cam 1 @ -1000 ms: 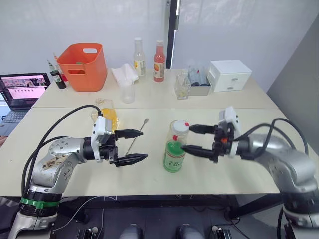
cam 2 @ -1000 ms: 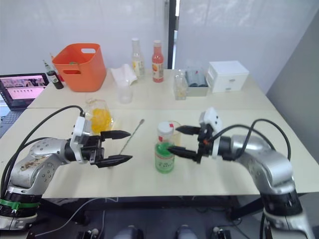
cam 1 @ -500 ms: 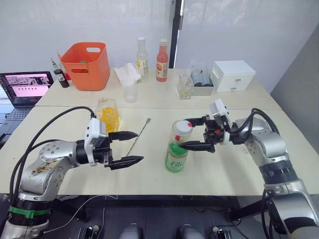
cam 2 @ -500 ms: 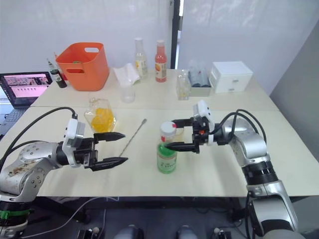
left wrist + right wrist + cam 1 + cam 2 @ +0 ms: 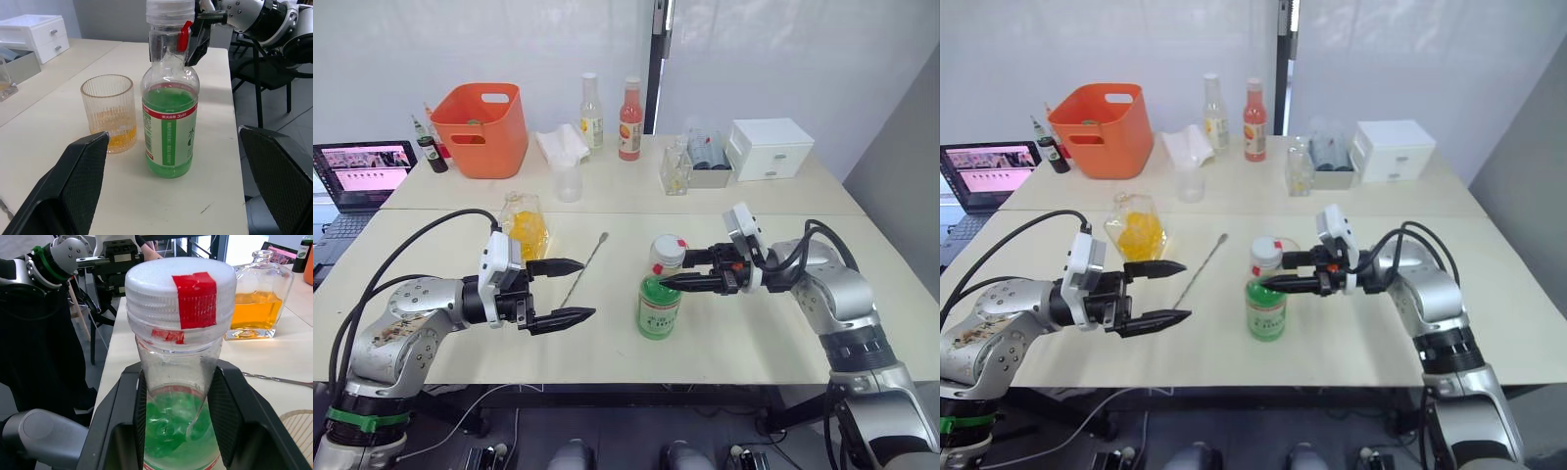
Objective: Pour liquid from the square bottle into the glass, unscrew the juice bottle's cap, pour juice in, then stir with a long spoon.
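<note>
The right gripper (image 5: 677, 272) has closed in and now clamps the juice bottle (image 5: 658, 304) neck below the cap (image 5: 669, 250); left gripper (image 5: 573, 290) spread wide, empty.

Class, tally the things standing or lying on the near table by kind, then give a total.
Bottles: 2 (square bottle, juice bottle)
Glasses: 1 (glass)
Spoons: 1 (long spoon)
Total: 4

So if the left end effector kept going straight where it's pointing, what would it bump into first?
Probably the juice bottle, which stands between its open fingers' line in the left wrist view; the glass sits just beside that path.
</note>
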### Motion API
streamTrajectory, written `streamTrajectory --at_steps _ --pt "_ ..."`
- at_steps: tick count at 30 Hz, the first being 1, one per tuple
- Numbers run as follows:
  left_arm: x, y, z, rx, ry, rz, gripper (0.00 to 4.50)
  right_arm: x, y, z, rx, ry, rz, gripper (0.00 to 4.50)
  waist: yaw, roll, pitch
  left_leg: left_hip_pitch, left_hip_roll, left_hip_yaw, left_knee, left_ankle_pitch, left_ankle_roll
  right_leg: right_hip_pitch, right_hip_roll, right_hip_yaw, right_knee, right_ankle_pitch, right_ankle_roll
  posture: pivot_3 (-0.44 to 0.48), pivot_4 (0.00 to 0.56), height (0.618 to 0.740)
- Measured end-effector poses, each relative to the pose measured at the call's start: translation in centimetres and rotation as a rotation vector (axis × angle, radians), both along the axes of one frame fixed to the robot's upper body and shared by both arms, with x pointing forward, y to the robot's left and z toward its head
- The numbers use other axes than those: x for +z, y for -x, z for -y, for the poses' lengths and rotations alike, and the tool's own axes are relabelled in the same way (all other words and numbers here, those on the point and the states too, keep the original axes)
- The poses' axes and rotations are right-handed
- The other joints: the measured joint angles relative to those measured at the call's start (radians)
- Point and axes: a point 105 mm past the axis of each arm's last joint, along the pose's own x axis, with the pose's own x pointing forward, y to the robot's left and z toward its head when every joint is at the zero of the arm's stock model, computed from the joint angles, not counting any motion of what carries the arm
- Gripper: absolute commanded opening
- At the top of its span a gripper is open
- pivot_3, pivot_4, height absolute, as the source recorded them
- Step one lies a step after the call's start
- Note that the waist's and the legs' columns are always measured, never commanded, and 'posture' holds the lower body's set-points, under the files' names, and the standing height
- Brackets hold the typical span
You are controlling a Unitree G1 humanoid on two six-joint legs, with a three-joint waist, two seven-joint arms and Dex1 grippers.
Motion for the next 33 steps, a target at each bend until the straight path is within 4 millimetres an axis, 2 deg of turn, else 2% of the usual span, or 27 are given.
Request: streamTrajectory --at_steps 3,8,11,17,22,25,33 --pt "0.0 0.0 0.1 -0.005 0.000 0.002 4.50 0.7 0.9 -0.3 -0.035 -0.025 0.013 1.26 -0.001 0.000 0.000 0.000 0.000 0.000 0.000 0.000 0.000 0.000 0.000 0.000 0.000 0.000 0.000 0.000 0.150 0.715" --pt "-0.1 -0.3 0.4 -0.012 0.005 0.000 4.50 2.1 2.8 -1.4 -0.193 -0.100 0.014 1.26 -0.002 0.000 0.000 0.000 0.000 0.000 0.000 0.000 0.000 0.000 0.000 0.000 0.000 0.000 0.000 0.000 0.150 0.715" --pt "-0.1 -0.3 0.5 -0.016 0.011 0.010 4.50 1.5 3.6 -2.0 -0.328 -0.115 -0.011 1.26 -0.002 0.000 0.000 0.000 0.000 0.000 0.000 0.000 0.000 0.000 0.000 0.000 0.000 0.000 0.000 0.000 0.150 0.715" --pt "0.1 -0.6 0.8 -0.030 0.011 0.026 4.50 1.4 4.1 -2.5 -0.549 -0.137 -0.004 1.26 -0.002 0.000 0.000 0.000 -0.001 0.000 0.000 0.000 0.000 0.000 -0.001 0.000 0.000 0.000 0.000 0.000 0.150 0.715" --pt "-0.1 -0.8 0.9 -0.038 0.012 0.014 4.50 0.2 3.6 -1.7 -0.701 -0.130 -0.023 1.26 -0.003 0.000 0.000 0.000 -0.001 0.000 0.000 0.000 0.000 0.000 0.000 0.000 0.000 0.000 0.000 0.000 0.150 0.715" --pt "-0.1 -0.9 1.1 -0.052 0.004 0.015 4.50 -0.7 3.7 -1.8 -0.729 -0.121 -0.038 1.26 -0.004 0.000 0.000 0.000 0.000 0.000 0.000 0.000 0.000 0.000 0.000 0.000 0.000 0.000 0.000 0.000 0.150 0.715" --pt "0.1 -1.0 1.2 -0.063 -0.002 0.021 4.50 -1.3 4.3 -2.8 -0.696 -0.114 0.013 1.26 -0.009 0.000 0.000 0.001 0.001 0.000 0.000 0.000 0.000 0.001 0.002 0.000 0.000 0.000 0.000 0.000 0.150 0.715"
